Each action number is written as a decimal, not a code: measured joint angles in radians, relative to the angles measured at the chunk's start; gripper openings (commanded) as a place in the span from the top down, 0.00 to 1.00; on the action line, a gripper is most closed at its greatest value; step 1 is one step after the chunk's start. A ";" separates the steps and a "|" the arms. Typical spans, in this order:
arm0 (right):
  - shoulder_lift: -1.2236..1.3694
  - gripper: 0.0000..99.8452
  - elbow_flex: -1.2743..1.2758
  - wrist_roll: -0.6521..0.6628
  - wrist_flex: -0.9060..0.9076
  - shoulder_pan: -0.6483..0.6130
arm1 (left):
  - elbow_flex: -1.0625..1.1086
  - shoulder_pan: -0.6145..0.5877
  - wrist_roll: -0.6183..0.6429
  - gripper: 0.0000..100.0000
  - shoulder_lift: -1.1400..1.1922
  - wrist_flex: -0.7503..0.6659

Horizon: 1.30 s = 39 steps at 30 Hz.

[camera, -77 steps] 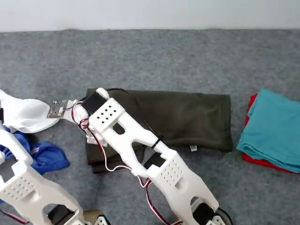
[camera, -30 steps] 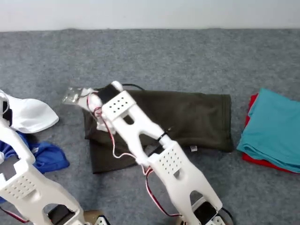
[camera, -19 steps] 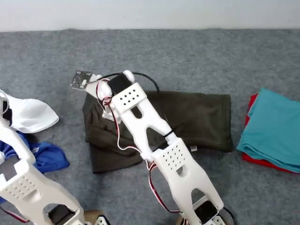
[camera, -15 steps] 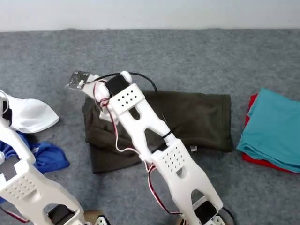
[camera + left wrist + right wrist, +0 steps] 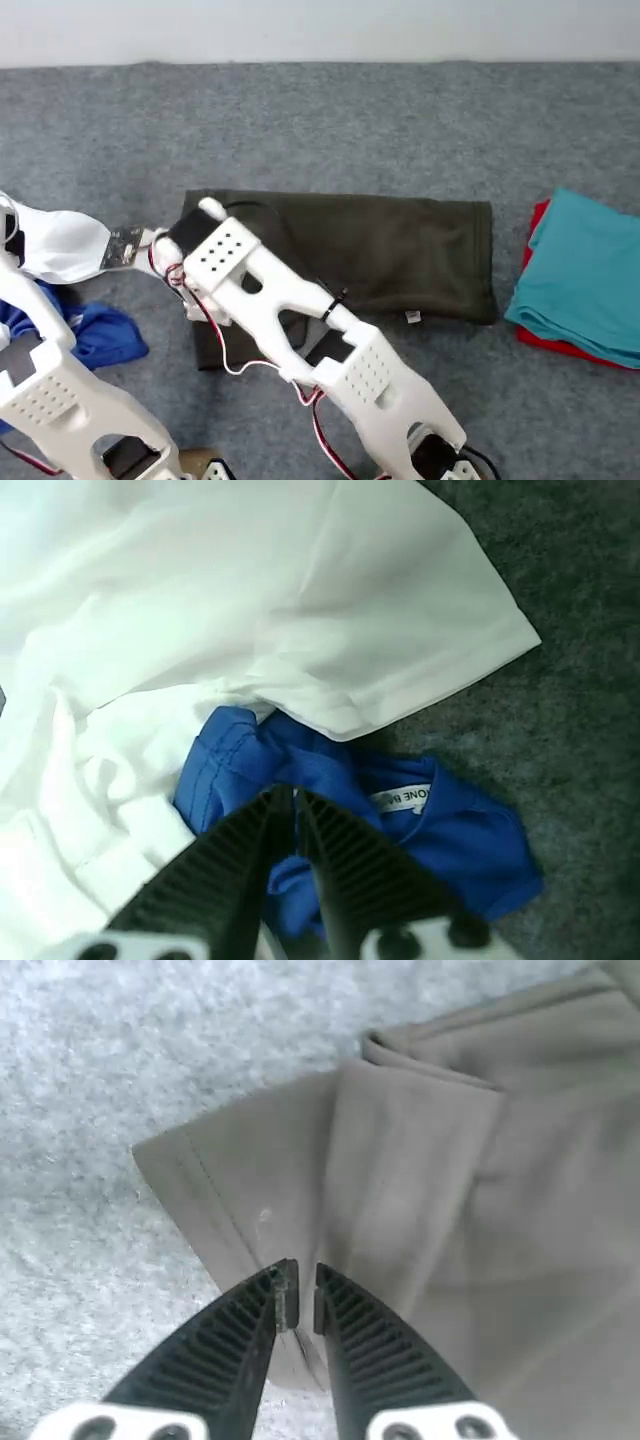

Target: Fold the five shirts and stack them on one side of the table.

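Right gripper point(image 5: 297, 1295) — jaws nearly shut just above olive shirt point(image 5: 430, 1160) edge, table centre. Left gripper point(image 5: 295, 815) — jaws together over blue shirt point(image 5: 440, 830), left table edge.

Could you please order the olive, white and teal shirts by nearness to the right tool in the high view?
1. The olive shirt, under the right tool.
2. The white shirt, off to the left.
3. The teal shirt, far off to the right.

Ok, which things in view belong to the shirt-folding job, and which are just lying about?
Part of the job: olive shirt, white shirt, blue shirt, teal shirt, red shirt under the teal one.
Just there: grey table covering, pale wall behind.
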 measured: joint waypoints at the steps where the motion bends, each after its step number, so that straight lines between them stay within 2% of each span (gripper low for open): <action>1: 0.023 0.96 0.000 0.000 -0.003 0.000 | 0.000 0.000 0.000 0.99 0.000 0.000; 7: 0.107 0.96 0.000 0.000 -0.071 0.021 | 0.000 0.000 0.000 0.99 0.000 -0.002; 18: 0.109 0.96 -0.121 0.000 -0.169 0.262 | 0.000 0.000 0.000 0.99 0.000 -0.014; 28: 0.109 0.96 -0.298 0.000 -0.052 0.249 | 0.000 0.000 0.000 0.99 0.000 -0.020; 39: 0.207 0.96 -0.295 0.000 -0.049 0.201 | 0.000 0.012 0.000 0.99 0.000 -0.020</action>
